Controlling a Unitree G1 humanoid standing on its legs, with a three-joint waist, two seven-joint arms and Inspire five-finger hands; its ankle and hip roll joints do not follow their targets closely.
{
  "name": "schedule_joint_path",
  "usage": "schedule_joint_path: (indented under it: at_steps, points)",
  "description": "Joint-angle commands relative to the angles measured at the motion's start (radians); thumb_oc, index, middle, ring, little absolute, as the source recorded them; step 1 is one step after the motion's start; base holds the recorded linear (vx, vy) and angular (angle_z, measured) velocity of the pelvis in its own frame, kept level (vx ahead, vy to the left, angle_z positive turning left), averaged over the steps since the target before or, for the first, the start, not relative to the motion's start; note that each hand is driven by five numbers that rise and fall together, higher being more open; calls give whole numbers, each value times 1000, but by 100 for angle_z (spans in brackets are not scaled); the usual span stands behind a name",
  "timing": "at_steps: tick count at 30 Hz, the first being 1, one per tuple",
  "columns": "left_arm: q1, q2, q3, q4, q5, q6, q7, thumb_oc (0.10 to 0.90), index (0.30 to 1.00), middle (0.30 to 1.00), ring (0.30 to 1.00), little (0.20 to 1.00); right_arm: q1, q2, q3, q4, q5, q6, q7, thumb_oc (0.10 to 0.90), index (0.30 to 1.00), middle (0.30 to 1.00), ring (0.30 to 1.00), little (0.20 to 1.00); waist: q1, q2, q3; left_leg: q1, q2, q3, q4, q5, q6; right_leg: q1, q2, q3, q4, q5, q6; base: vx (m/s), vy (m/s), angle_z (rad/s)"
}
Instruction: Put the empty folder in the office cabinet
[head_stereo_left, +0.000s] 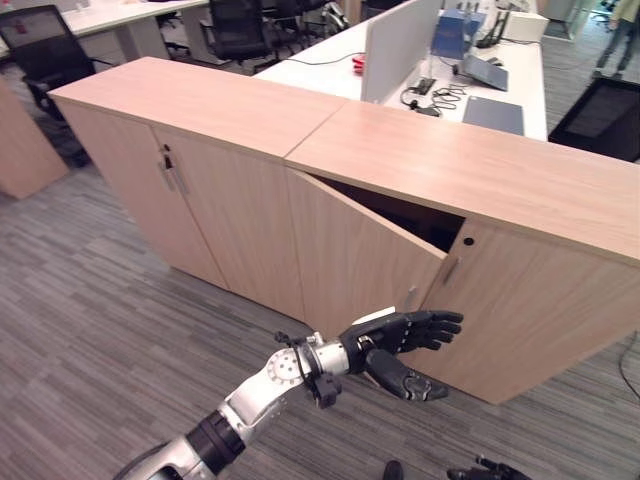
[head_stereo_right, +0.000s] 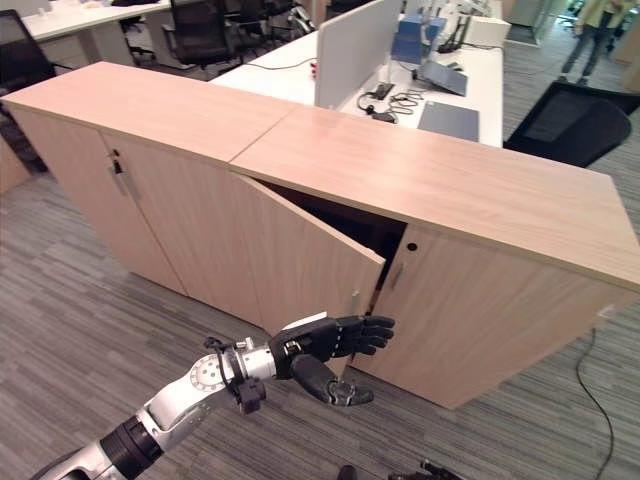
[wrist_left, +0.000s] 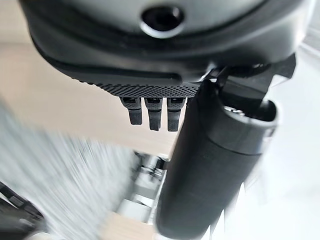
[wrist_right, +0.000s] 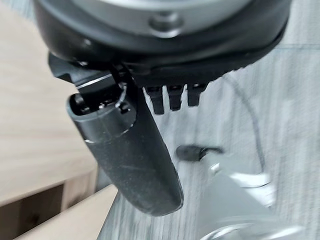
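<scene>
Grey striped carpet (head_stereo_left: 90, 330) runs open in front of a long wood-grain office cabinet (head_stereo_left: 200, 105), its two left doors shut; desks and black chairs (head_stereo_left: 45, 45) stand behind it. Further right one cabinet door (head_stereo_left: 355, 250) stands ajar, dark gap behind, and the left hand (head_stereo_left: 395, 335) reaches out just before its free edge, fingers extended, thumb apart, holding nothing. Right hand (wrist_right: 150, 125): fingers straight, empty, above carpet; I cannot tell where the folder is.

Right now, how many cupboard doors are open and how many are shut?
Doors ajar: 1
Doors shut: 3, the far left one, the one next to it and the far right one
Total: 4 doors
</scene>
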Motion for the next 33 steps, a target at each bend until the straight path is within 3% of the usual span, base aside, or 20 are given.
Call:
schedule_joint_path:
  at_steps: [1,5,7,8,9,11,13,14,15,18,20,22,25,26,27,29,33]
  points:
    - [-45,-34,21,-90,-177,-7,-50,800,900,900,900,900,-70,-88,70,20,-46,-30,1,800,900,900,900,900,-19,43,7,-7,152,-95,11,81,-63,65,79,35,-2,-143,1,39,-289,-64]
    - [45,59,93,-107,-152,-29,-50,800,900,900,900,900,-28,-95,55,33,-82,-43,-5,800,900,900,900,900,-25,39,14,-22,184,-81,113,101,-53,75,120,72,-2,-161,-31,13,-205,-56]
    - [128,86,179,-91,-136,-51,-24,800,900,900,900,900,-13,-104,47,27,-89,-42,-8,800,900,900,900,900,-11,35,23,-50,167,-130,180,102,-36,75,129,90,0,-162,-43,-11,-185,-58]
    - [209,85,285,-81,-92,-77,8,800,900,900,900,900,-5,-106,34,13,-85,-41,-7,800,900,900,900,900,17,18,33,-92,126,-203,245,83,-9,81,130,104,-1,-163,-51,-22,-158,-55]
    - [210,85,286,-82,-92,-76,8,800,900,900,900,900,-6,-106,35,13,-84,-41,-7,800,900,900,900,900,13,17,29,-99,125,-207,248,83,-8,77,128,101,-1,-162,-51,-10,-180,-52]
    - [292,74,422,-102,92,-171,68,800,900,900,900,900,4,-81,9,3,-57,-46,-13,800,900,900,900,900,50,-9,41,-152,63,-256,308,25,19,90,128,109,-2,-157,-55,15,-128,-38]
    - [318,56,471,2,220,-211,93,800,900,900,900,900,-5,-79,9,-24,-36,-43,-8,800,900,900,900,900,72,-24,56,-178,-9,-287,333,-56,34,102,128,130,-2,-150,-47,15,-50,-1]
    - [363,87,517,50,219,-216,64,800,900,900,900,900,-15,-96,11,-37,-45,-38,11,800,900,900,900,900,79,-25,69,-216,-87,-342,347,-104,41,91,123,165,-1,-131,-40,-24,11,-42]
    - [363,87,517,50,219,-216,63,800,900,900,900,900,-15,-96,12,-37,-45,-38,11,800,900,900,900,900,79,-25,69,-216,-87,-342,347,-105,41,91,123,165,-1,-131,-39,-36,55,-95]
    - [410,133,529,139,276,-213,47,800,900,900,900,900,-43,-115,22,-44,-60,-30,26,800,900,900,900,900,99,-9,78,-237,-171,-414,332,-128,48,79,121,194,0,-113,-29,-2,119,-74]
    - [410,125,510,284,366,-215,53,800,900,900,900,900,-51,-126,22,-35,-90,-28,29,800,900,900,900,900,99,12,64,-177,-194,-421,212,-123,63,72,123,199,1,-109,-16,51,199,-40]
    - [397,119,498,345,396,-220,63,800,900,900,900,900,-52,-129,23,-34,-99,-27,29,800,900,900,900,900,95,15,61,-170,-196,-416,185,-112,64,68,118,193,3,-109,-12,28,144,-10]
    - [290,4,479,841,582,-212,179,800,900,900,900,900,-35,-103,55,-42,-143,-23,5,800,900,900,900,900,61,27,30,-106,-207,-429,1,-51,83,48,110,177,13,-117,-9,36,193,-1]
    - [290,3,479,842,582,-213,179,800,900,900,900,900,-35,-103,54,-41,-143,-23,5,800,900,900,900,900,59,27,28,-108,-207,-430,0,-49,83,46,110,176,13,-117,-9,28,95,30]
    - [251,-26,484,978,643,-213,227,800,900,900,900,900,-21,-81,57,-42,-140,-26,-13,800,900,900,900,900,49,22,11,-88,-212,-437,-45,-35,85,45,113,178,10,-122,-10,42,74,24]
    - [235,-45,506,1072,681,-204,270,800,900,900,900,900,-13,-55,67,-46,-138,-29,-30,800,900,900,900,900,44,17,-4,-80,-215,-436,-47,-40,88,55,113,181,5,-126,-9,73,90,12]
    - [250,-71,541,1093,657,-207,304,800,900,900,900,900,3,5,103,-69,-145,-35,-57,800,900,900,900,900,47,11,-14,-68,-222,-443,-47,-50,96,68,108,186,5,-125,-8,52,65,8]
